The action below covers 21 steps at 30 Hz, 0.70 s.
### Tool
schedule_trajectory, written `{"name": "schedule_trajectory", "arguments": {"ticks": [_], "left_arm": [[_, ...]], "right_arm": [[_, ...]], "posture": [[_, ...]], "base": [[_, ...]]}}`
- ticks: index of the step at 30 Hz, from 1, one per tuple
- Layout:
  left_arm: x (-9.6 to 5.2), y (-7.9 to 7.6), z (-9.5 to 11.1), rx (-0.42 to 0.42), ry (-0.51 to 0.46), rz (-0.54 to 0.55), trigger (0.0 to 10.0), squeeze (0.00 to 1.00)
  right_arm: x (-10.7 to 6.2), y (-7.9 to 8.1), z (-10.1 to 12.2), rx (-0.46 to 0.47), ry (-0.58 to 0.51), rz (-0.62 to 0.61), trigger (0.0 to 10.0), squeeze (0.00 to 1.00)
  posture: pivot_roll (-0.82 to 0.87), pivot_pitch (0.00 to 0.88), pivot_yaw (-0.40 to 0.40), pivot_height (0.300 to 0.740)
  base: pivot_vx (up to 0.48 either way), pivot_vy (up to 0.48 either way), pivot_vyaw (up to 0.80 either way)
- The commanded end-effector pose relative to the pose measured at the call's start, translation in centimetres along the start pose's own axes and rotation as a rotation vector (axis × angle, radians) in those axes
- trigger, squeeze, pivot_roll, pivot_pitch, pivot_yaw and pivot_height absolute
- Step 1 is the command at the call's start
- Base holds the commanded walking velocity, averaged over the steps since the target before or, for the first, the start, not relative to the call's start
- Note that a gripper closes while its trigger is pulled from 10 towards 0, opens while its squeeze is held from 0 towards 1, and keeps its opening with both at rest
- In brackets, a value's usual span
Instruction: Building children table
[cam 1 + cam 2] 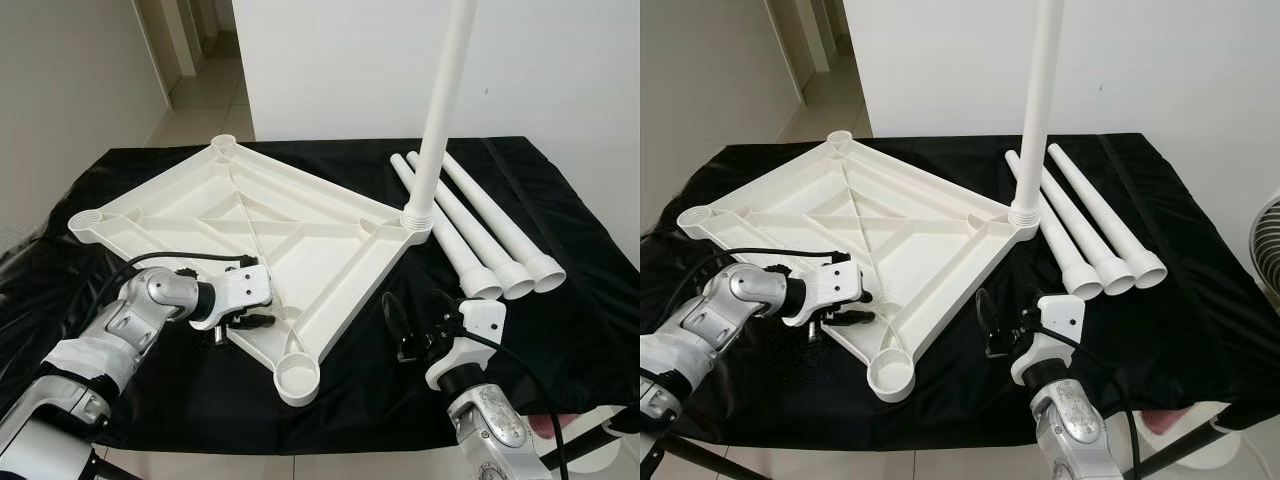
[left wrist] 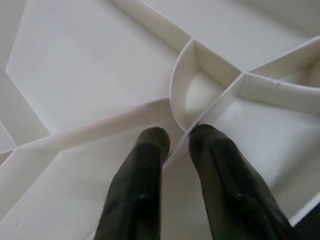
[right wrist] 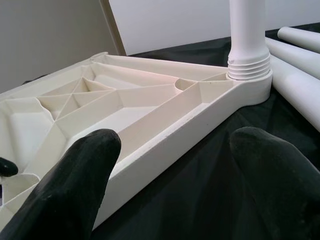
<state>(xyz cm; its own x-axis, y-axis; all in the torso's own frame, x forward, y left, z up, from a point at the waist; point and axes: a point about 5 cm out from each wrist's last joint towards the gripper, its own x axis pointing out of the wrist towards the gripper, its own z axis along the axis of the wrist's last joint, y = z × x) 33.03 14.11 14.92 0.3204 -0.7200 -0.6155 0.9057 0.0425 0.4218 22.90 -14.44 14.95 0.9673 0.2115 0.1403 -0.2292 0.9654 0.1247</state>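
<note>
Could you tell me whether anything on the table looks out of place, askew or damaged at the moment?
Nothing stands out. The tabletop lies upside down on the black cloth, one leg upright in its corner socket and three loose legs lying side by side. The left gripper pinches a rib; the right gripper is open nearby.

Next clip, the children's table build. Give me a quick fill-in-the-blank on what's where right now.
1. The number of table legs lying loose on the black cloth is ____.
2. One leg stands ____ in a corner socket of the tabletop.
3. The left pincer straddles a ____ of the tabletop.
4. The right pincer has its fingers ____.

Missing words: three; upright; rib; open
</note>
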Motion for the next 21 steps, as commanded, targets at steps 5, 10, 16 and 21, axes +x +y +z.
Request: {"name": "schedule_trajectory", "arguments": {"ticks": [5,10,16,21], "left_arm": [[0.19,-1.77,-1.03,-0.03,0.022,-0.185,0.0,0.0],[0.36,-2.11,-1.03,-0.028,0.018,-0.203,0.0,0.0],[0.82,-1.89,-0.52,-0.045,-0.008,-0.203,10.0,1.0],[0.71,-1.43,-0.09,-0.021,-0.016,-0.207,10.0,1.0]], "right_arm": [[-0.09,0.17,-0.02,0.0,-0.004,0.001,10.0,0.0],[-0.16,0.16,-0.05,0.001,-0.002,-0.001,10.0,0.0],[-0.21,0.16,0.01,-0.001,-0.003,-0.004,10.0,0.0],[-0.3,0.07,0.0,-0.001,-0.002,-0.009,10.0,0.0]], "posture": [[-0.06,0.067,0.111,0.74],[-0.06,0.068,0.113,0.74],[-0.07,0.076,0.116,0.74],[-0.07,0.079,0.116,0.74]], "base": [[0.0,0.0,0.0],[0.0,0.0,0.0],[0.0,0.0,0.0],[0.0,0.0,0.0]]}}
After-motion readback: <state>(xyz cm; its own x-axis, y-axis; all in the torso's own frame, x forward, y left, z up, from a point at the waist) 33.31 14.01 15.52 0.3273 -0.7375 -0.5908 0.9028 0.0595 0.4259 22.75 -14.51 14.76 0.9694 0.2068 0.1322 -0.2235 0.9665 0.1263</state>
